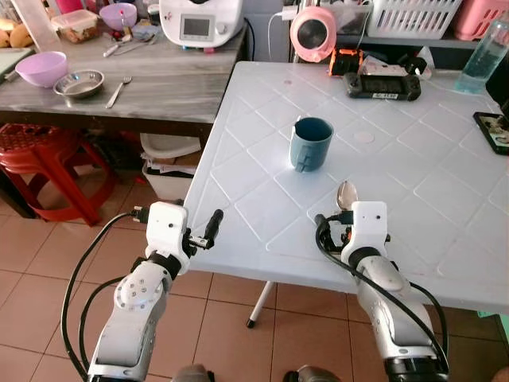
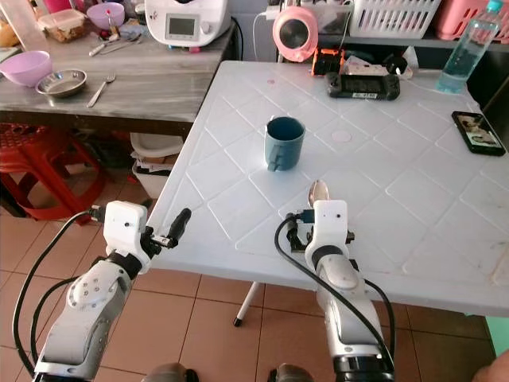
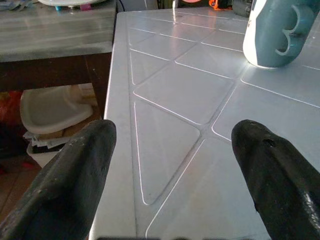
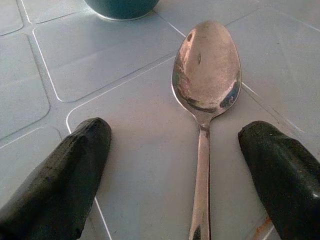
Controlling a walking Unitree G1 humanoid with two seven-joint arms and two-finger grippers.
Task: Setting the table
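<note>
Silver jointed arms, white boxy wrist housings, looping black cables, black-fingered left claw (image 1: pixel 208 231)

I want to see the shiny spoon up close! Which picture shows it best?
The right wrist view: the spoon lies on the white table between the right gripper's open fingers, bowl and handle sharp. Both eye views show just its bowl past the wrist. The left wrist view faces the blue mug.
</note>
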